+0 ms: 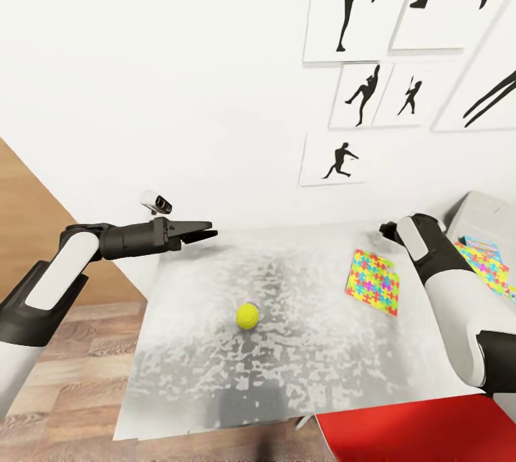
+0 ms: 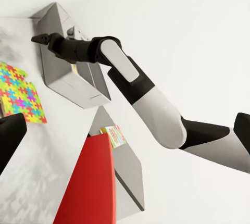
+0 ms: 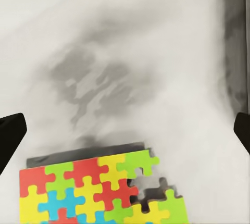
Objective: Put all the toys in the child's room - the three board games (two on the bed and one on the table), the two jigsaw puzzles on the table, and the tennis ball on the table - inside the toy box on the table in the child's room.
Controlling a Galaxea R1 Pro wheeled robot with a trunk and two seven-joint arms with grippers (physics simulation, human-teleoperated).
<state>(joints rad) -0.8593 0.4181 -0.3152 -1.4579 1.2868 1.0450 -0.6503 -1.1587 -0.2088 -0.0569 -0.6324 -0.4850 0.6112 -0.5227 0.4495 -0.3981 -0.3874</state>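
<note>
Red flat surface (image 1: pixel 430 433) sits nearest the robot at the tabletop's (image 1: pixel 301 376) front corner; it is no part of the task. A little farther in, the tennis ball (image 1: pixel 247 316) rests alone on the speckled top, well apart from both arms. To its right and slightly deeper lies one jigsaw puzzle (image 1: pixel 373 281), flat on the tabletop. The right wrist view looks down on its far edge, which has a notch where pieces are missing. The right end effector (image 2: pixel 36 39) hangs above and just beyond that sheet, fingers spread wide and holding nothing, so picking up this puzzle seems to be the step in hand. A thin sheet gives the fingers little to bite on; it would be best to come down over the edge, tilt so one finger slips beneath it, close gently, and lift level so the interlocked pieces do not sag apart. The left end effector (image 1: pixel 208 233) hovers over the far left corner with its fingers apart and empty, well placed to take the ball afterwards. Farther right, a second puzzle (image 1: pixel 481 260) lies inside the grey toy box (image 1: pixel 479 213). Silhouette pictures (image 1: pixel 380 3) hang on the wall behind.
</note>
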